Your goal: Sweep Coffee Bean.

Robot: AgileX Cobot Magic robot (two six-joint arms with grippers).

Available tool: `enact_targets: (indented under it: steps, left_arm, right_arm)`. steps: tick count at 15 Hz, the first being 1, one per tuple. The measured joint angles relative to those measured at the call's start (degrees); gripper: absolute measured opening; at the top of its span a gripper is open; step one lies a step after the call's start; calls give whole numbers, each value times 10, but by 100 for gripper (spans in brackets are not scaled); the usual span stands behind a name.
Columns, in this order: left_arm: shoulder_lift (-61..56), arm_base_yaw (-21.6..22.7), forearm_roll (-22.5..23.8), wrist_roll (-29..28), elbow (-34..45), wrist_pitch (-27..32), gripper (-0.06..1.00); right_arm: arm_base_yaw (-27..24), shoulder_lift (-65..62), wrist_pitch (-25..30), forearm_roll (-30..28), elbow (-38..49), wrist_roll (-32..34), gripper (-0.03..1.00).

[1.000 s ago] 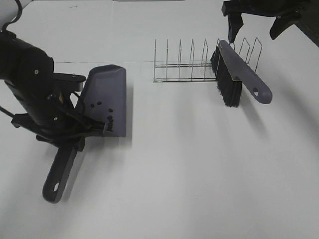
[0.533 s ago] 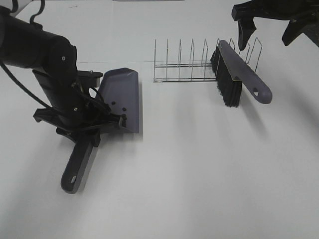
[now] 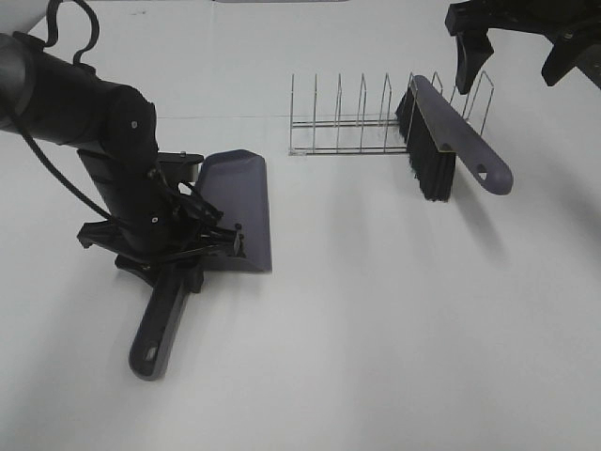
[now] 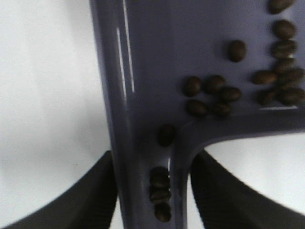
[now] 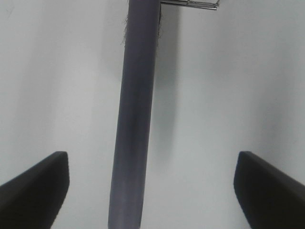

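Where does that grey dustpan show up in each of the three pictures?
Overhead view: the dustpan lies left of centre, its handle gripped by the left hand.
Left wrist view: the dustpan fills most of the picture, coffee beans lying on it.
Right wrist view: not in it; only the brush.
Shared landmark: the dustpan's handle between the left hand's fingers.

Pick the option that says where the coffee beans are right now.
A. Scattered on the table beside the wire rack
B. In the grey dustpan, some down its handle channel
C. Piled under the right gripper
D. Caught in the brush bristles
B: the left wrist view shows the coffee beans lying in the dustpan, with a few stacked in its handle channel between the left gripper fingers.
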Motion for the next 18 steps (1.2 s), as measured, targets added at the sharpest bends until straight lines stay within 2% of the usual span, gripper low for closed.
enact_targets:
  steps: [2, 3, 6, 9, 12, 13, 16, 17, 18]
  left_arm:
    - [-4, -1, -6, 10, -1, 1, 69]
    - [-22, -1, -6, 21, 1, 12, 76]
    - [-100, -1, 7, 24, 1, 42, 76]
    - [-207, 16, 89, 10, 1, 123, 76]
    - [-321, 69, 170, -27, 1, 250, 76]
    - [-356, 86, 183, -31, 1, 273, 76]
    - [-460, 96, 175, -33, 18, 282, 76]
    - [-502, 96, 160, -33, 44, 283, 76]
    - [-594, 96, 145, -35, 120, 285, 76]
  right_arm:
    - [0, -1, 0, 3, 2, 0, 83]
    - [0, -1, 0, 7, 2, 0, 83]
    - [0, -11, -1, 11, 7, 0, 83]
    - [0, -68, -2, 11, 68, 0, 83]
    - [0, -165, -5, 13, 195, 0, 83]
    - [0, -201, -10, 13, 237, 0, 83]
    - [0, -303, -28, 18, 350, 0, 83]
    - [0, -344, -34, 22, 391, 0, 83]
    - [0, -433, -40, 28, 477, 0, 83]
